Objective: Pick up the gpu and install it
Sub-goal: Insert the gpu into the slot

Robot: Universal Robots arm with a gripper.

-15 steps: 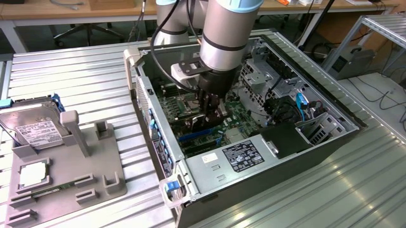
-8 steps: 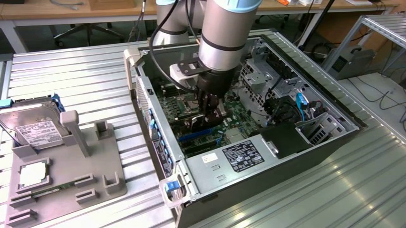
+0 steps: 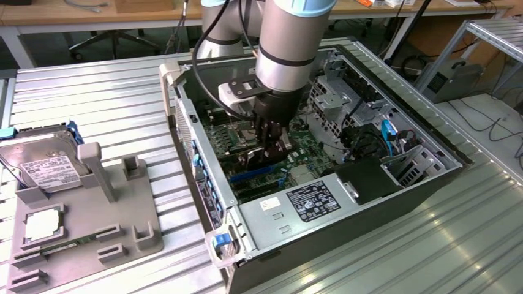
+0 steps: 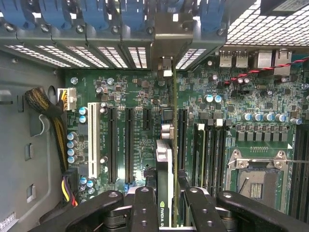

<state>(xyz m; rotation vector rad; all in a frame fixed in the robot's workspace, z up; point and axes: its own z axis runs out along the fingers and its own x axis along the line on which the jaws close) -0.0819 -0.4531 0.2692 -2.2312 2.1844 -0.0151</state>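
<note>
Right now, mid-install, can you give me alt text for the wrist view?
The black gripper clamps a thin dark gpu card with a green edge, held edge-on over the green motherboard, among its long black expansion slots. Beyond it run the case's perforated rear slot covers and blue latches; a silver-framed processor socket sits to one side.

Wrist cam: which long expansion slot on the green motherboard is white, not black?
The long white plastic slot next to the yellow-and-black wire bundle, at the row's end farthest from the metal CPU socket. The other slots are black.
</note>
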